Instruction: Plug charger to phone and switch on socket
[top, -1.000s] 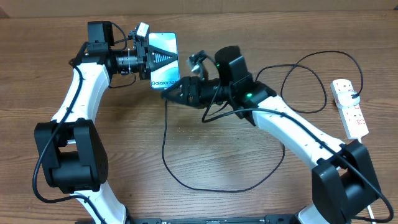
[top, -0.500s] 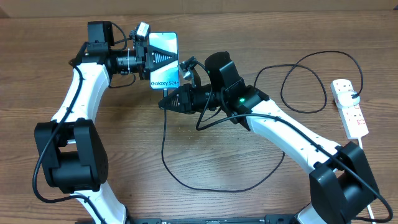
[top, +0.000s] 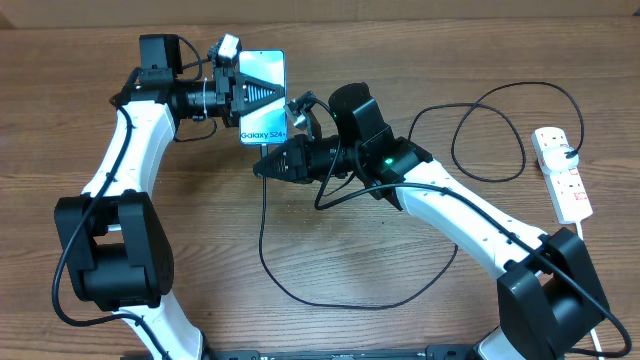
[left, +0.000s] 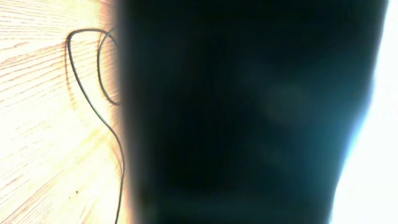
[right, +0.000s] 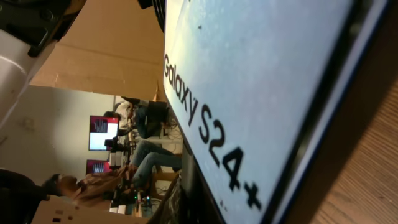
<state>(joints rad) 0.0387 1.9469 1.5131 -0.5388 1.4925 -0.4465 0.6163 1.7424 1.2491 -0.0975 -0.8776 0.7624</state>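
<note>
Phone (top: 268, 68) in left end effector's (top: 268, 95) clamp, charger (top: 262, 230) in right end effector's (top: 262, 168) — socket (top: 562, 175) overhead only.

Left gripper (top: 268, 95) forward, jaws clamped, right gripper (top: 264, 167) reaching left, jaws closed

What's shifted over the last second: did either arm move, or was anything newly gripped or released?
The right gripper swung down-left in the overhead view, to just below the phone's lower edge. It barely moved in the last half second. The charger's end was newly gripped, and nothing was released. The left gripper stays clamped on the phone, and the socket lies where it was.
</note>
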